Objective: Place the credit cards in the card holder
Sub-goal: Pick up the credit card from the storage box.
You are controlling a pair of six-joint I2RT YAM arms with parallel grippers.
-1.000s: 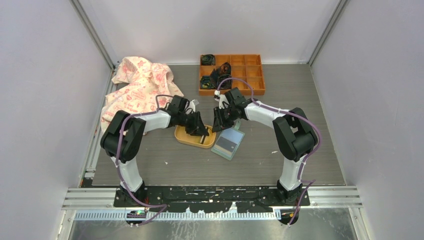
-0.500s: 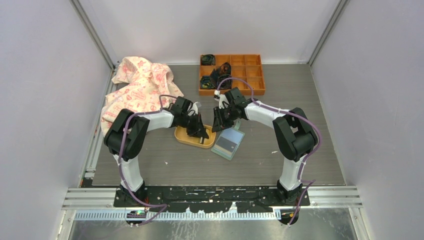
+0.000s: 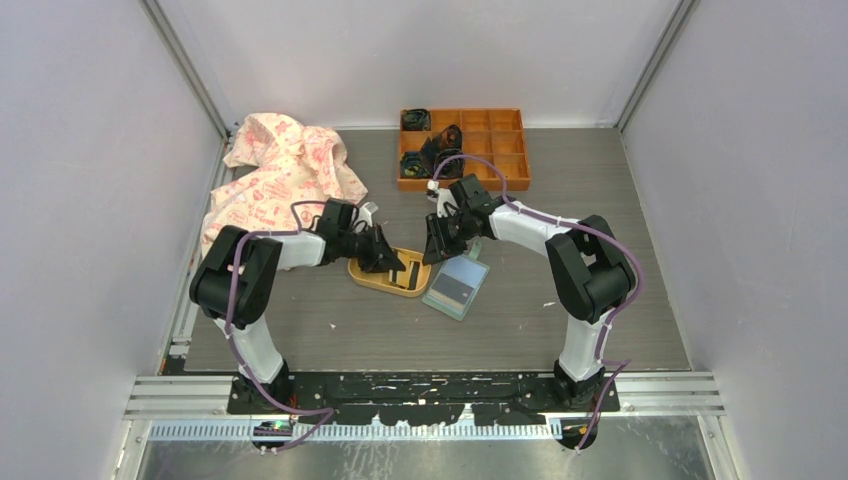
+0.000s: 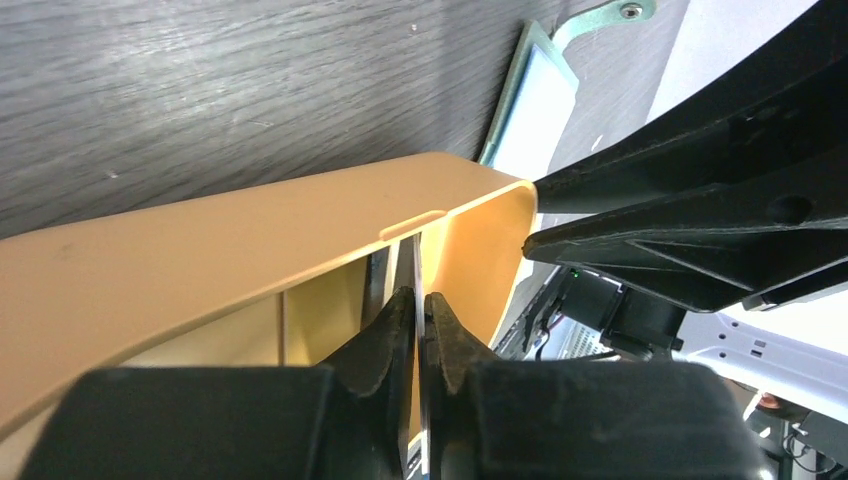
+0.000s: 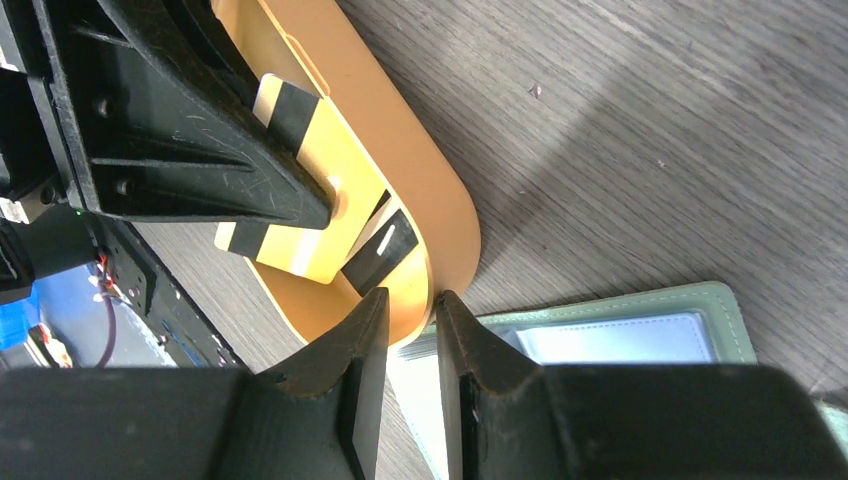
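Note:
My left gripper (image 3: 388,258) reaches into the yellow-orange oval dish (image 3: 372,277) and is shut on a thin credit card (image 4: 417,262), seen edge-on between its fingers (image 4: 420,300). The right wrist view shows that card (image 5: 285,250) as orange with dark stripes, standing in the dish, and a second dark-striped card (image 5: 385,245) lying beside it. My right gripper (image 5: 410,300) straddles the dish's near end, one finger inside and one outside, part open around the rim (image 5: 455,215). The mint-green card holder (image 3: 457,285) lies open, touching the dish, with its clear sleeves (image 5: 620,340) facing up.
An orange compartment tray (image 3: 500,150) with dark items stands at the back centre. A pink patterned cloth (image 3: 275,175) is heaped at the back left. Both grippers work close together over the dish, almost tip to tip.
The left gripper has closed onto the card in the dish, and the left arm has drawn back slightly to the left. The right arm has stayed put.

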